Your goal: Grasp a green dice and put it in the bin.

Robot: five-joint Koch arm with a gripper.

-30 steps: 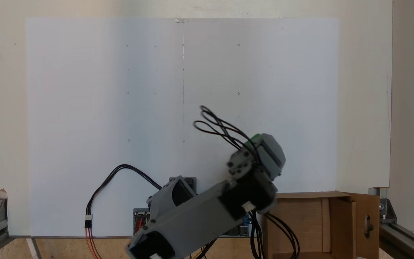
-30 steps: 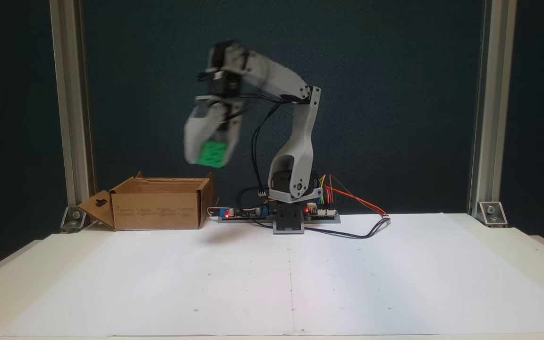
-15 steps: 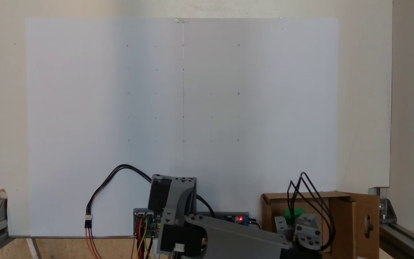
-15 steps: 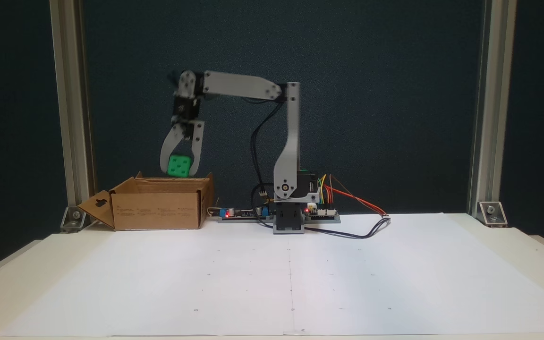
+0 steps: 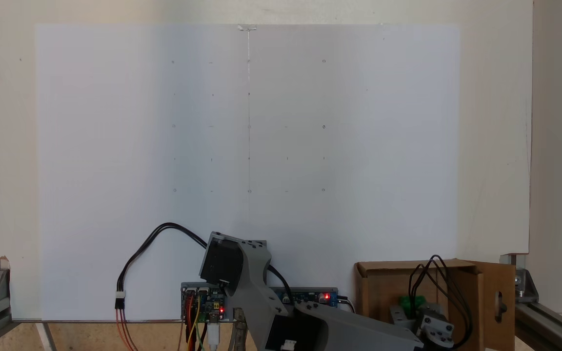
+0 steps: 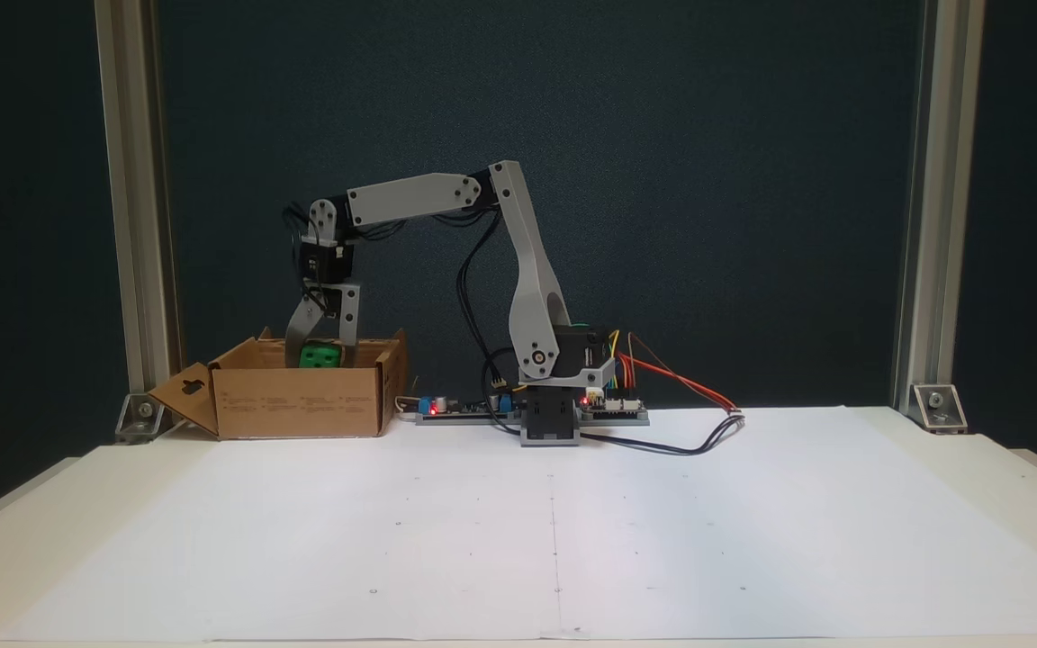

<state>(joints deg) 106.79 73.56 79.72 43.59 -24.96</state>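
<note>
1. While my pincer (image 6: 320,358) hangs over the open bin (image 6: 302,399), it pinches the green dice (image 6: 320,355) between its two grey jaws, the cube sitting at about rim height and partly sunk behind the front wall.

2. From above, the dice (image 5: 411,303) shows as a green patch inside the box walls (image 5: 388,280), below looping black cables (image 5: 439,287).

3. Risk, as I judge it: released from here, a hard plastic cube with rounded corners could bounce on stiff cardboard and roll; the walls look tall enough to stop it, but I cannot see the floor of the box.

4. Second risk: a jaw or the cables could snag a raised flap when I pull the arm out, dragging the light box across the tabletop (image 6: 518,540).

5. Materials: brown corrugated cardboard, one splayed flap (image 6: 184,396) with a keyhole cutout; glossy green plastic with sunken pips; matte grey printed arm links (image 6: 532,279); smooth white paper sheet (image 5: 247,146) marked with faint dots.
</note>
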